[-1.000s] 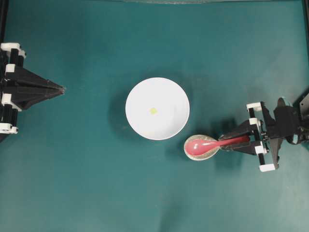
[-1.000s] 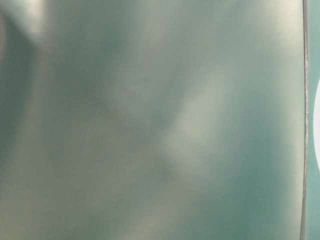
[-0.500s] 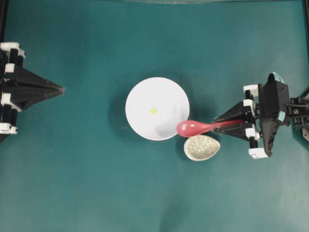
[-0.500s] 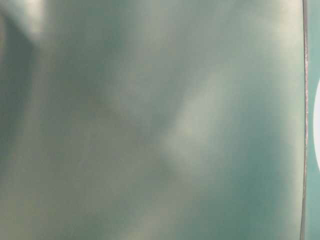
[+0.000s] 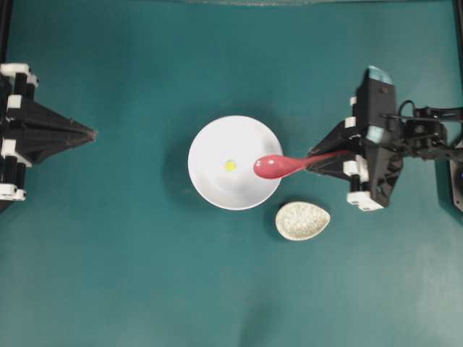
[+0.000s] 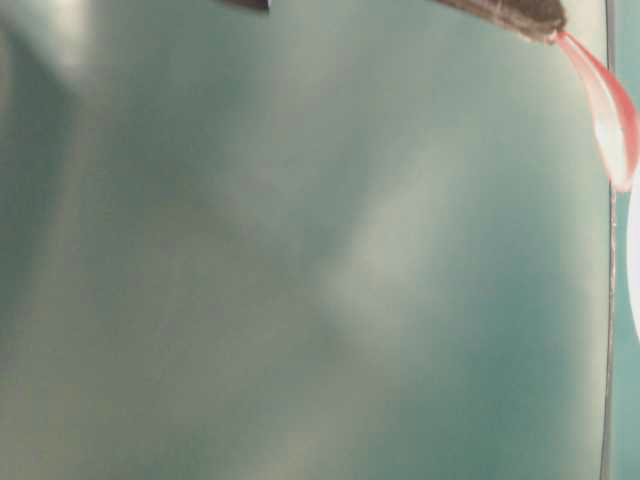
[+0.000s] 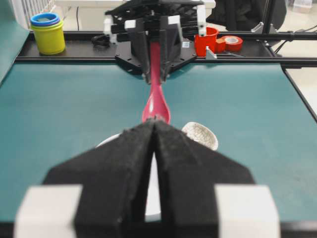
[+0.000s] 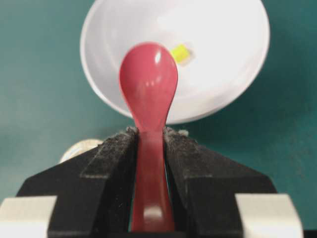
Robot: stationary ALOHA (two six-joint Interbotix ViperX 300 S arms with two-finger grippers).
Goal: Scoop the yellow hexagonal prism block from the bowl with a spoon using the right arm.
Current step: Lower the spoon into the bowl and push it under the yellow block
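The white bowl (image 5: 210, 189) stands mid-table with the tiny yellow hexagonal prism block (image 5: 230, 165) on its floor. My right gripper (image 5: 312, 160) is shut on the handle of the pink-red spoon (image 5: 278, 165). The scoop hangs over the bowl's right side, just right of the block. In the right wrist view the spoon (image 8: 148, 82) juts out past my right gripper (image 8: 149, 131), hollow side up. Behind its tip the block (image 8: 181, 53) lies in the bowl (image 8: 223, 59). My left gripper (image 5: 92, 133) stays shut and empty at the far left, well away from the bowl.
A small speckled oval dish (image 5: 302, 220) sits empty just below and right of the bowl. In the left wrist view a yellow and blue cup stack (image 7: 47, 33), a red cup (image 7: 206, 42) and red tape (image 7: 230, 43) stand beyond the table's far edge.
My right gripper lifted the spoon out of the speckled dish and carried it up and left, over the bowl's right rim. The left gripper stayed put.
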